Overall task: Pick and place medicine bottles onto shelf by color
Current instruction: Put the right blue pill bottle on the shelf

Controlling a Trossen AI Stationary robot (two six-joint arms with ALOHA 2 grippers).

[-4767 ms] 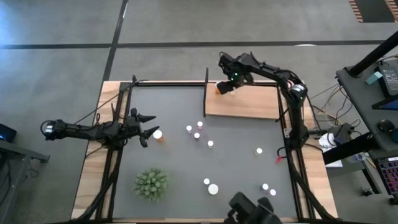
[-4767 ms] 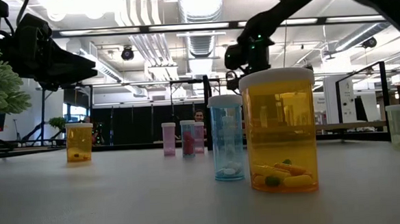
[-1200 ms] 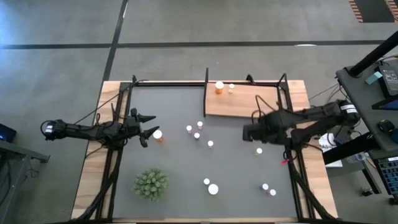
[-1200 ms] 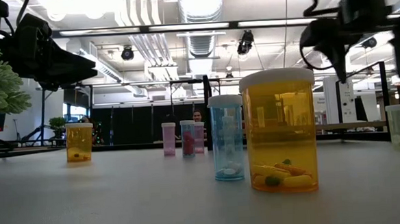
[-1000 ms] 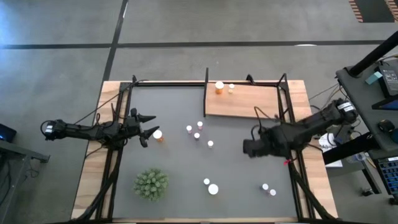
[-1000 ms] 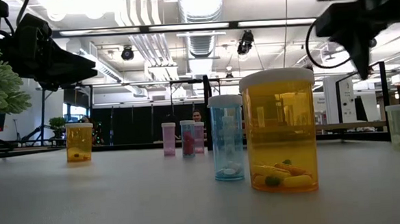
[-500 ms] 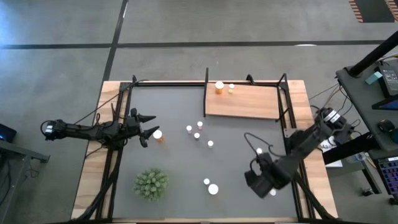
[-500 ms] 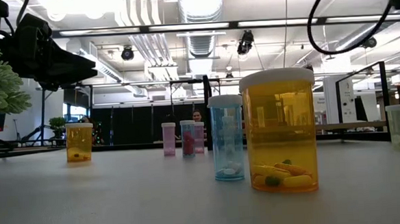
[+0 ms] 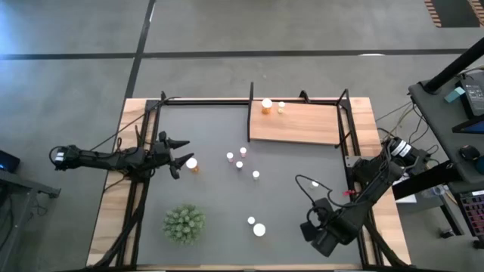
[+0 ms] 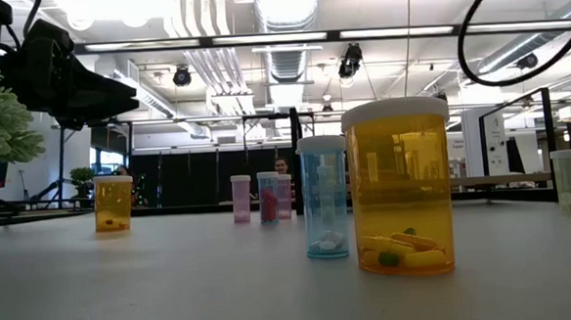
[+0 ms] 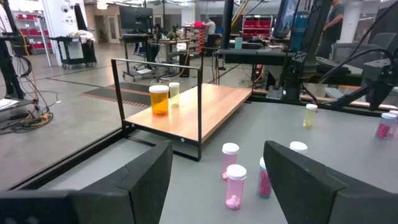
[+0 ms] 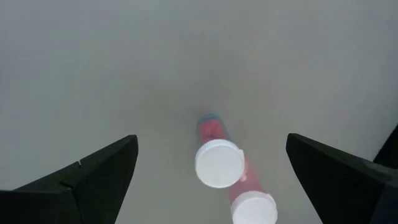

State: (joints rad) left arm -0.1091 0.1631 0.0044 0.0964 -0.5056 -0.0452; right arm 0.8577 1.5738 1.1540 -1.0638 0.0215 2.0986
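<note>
Medicine bottles with white caps stand scattered on the dark mat (image 9: 227, 196). An orange one (image 9: 266, 106) and a small yellowish one (image 9: 281, 107) stand on the shelf (image 9: 302, 125). My right gripper (image 12: 214, 186) hangs open near the table's near right corner, pointing down over two pinkish bottles (image 12: 217, 163) (image 12: 254, 208); its fingers stand wide on either side, clear of them. In the high view the right gripper (image 9: 321, 227) hides that pair. My left gripper (image 9: 181, 157) waits open and level at the left, above an orange bottle (image 9: 192, 163).
A green spiky plant (image 9: 184, 224) stands near left. Four bottles (image 9: 239, 159) cluster mid-mat, two more (image 9: 255, 226) stand near the front, and one (image 9: 314, 183) is at the right. Close to the low camera are a wide orange bottle (image 10: 401, 188) and a blue one (image 10: 324, 197).
My right gripper has swung from over the shelf toward the table's near edge and sunk a little, rolling as it went. It now hangs over the two bottles at the near right corner, opened wide. No bottle has moved.
</note>
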